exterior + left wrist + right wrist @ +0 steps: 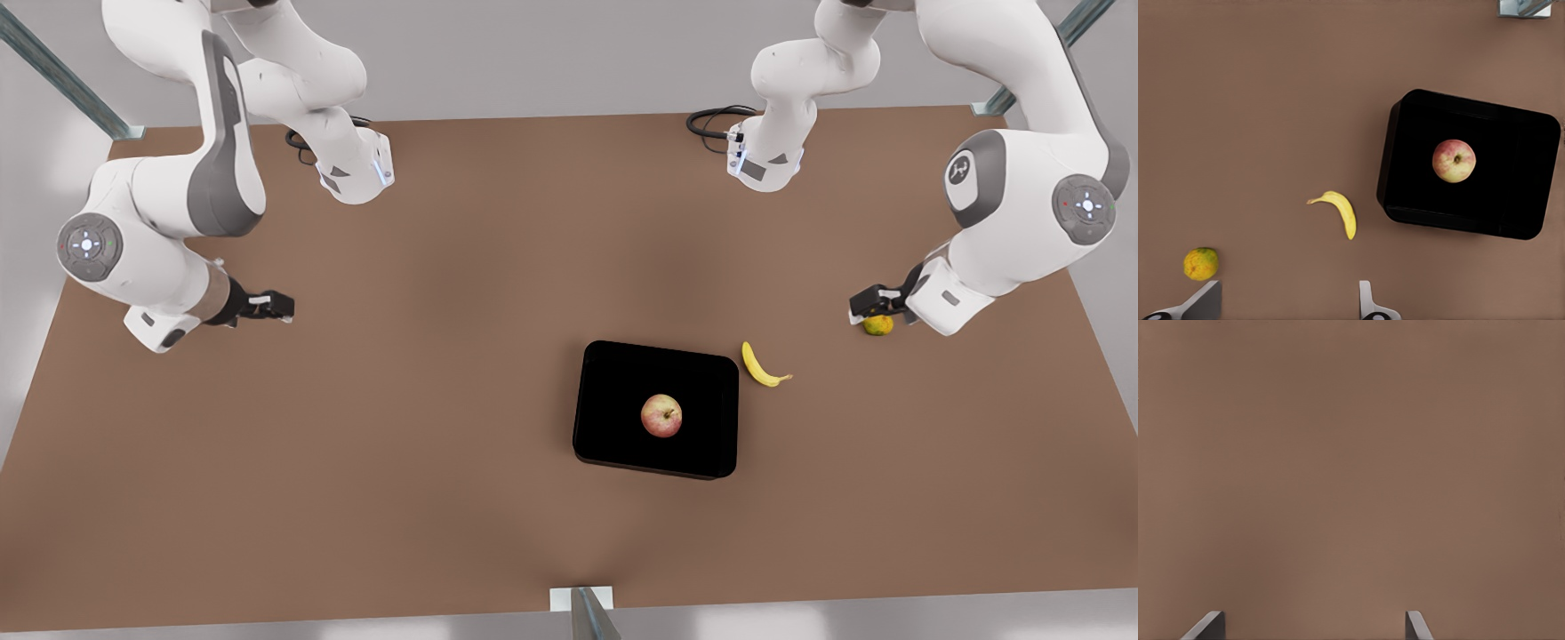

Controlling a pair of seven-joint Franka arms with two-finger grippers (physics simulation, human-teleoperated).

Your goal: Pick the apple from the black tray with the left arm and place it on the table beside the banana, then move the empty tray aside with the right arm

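Your apple (pixel 661 416) sits near the middle of the black tray (pixel 613 373), and the tray rests on the brown table (pixel 356 489). The banana (pixel 762 365) lies on the table just beside the tray, on the front view's right.

Your left end effector (pixel 876 307) is the one on the front view's right. It hangs over a small yellow-green fruit (pixel 878 325), with nothing held. In the left wrist view its two fingers (pixel 1369 303) stand wide apart, so it is open. From there the apple lies past the banana, inside the tray. So your reach has to go over the banana to get to the apple.

Your right end effector (pixel 271 306) is on the front view's left, well apart from the tray. It waits over bare table. In the right wrist view its fingers (pixel 1208 625) also stand apart, open and empty.

The left arm is the nearer one to the apple, so it fits the first job. The tray's long side runs across the front view, left to right, tilted a little. The apple is round, so I think any grip angle will do. Take care not to bump the banana on the way.
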